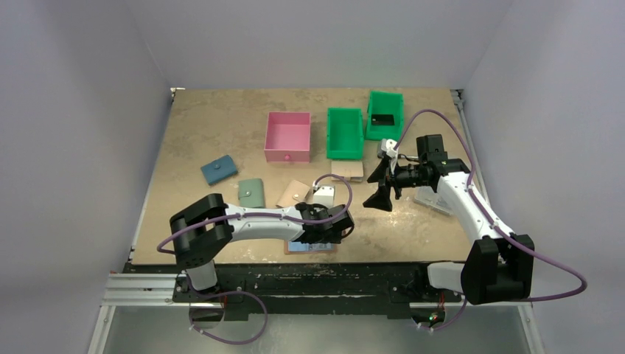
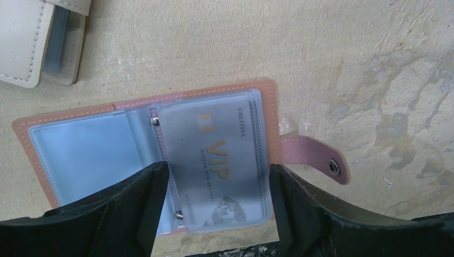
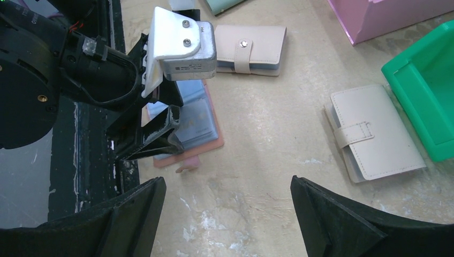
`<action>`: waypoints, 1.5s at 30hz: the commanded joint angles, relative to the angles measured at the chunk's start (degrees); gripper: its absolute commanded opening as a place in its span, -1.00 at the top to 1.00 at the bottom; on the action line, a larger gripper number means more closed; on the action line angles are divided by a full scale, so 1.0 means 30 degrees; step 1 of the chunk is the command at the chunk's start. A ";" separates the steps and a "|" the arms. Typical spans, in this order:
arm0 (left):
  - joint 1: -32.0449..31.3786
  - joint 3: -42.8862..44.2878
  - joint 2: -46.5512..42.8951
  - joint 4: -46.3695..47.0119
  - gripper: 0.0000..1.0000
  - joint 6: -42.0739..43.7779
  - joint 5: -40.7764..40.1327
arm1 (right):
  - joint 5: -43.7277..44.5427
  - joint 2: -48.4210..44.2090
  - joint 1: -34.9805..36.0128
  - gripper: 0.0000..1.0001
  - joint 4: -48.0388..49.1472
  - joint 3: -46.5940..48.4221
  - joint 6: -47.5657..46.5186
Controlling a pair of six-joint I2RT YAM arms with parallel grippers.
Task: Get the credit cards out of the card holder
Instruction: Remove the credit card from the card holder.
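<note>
Card holders (image 2: 80, 152): five, one open flat on the bench (image 1: 221, 118), lower centre, four closed.
Grey card (image 2: 214, 160): one, in its sleeve.
Black card (image 1: 383, 119): one, in the upper-right green bin (image 1: 385, 94).
Left fingers (image 2: 123, 217): open, straddling the grey card.
Right fingers (image 3: 126, 219): open, empty.

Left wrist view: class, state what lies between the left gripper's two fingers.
In the left wrist view, the open card holder lies there, a pale VIP credit card in its right half; the left gripper stands open astride it.

Soft even light, faint shadows; top view seems slightly grainy.
</note>
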 commanded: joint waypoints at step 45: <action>0.4609 -1.2739 -0.6272 1.9963 0.39 -0.0399 0.7808 | 0.3034 0.4662 0.5021 0.26 0.6587 -0.0890 0.9418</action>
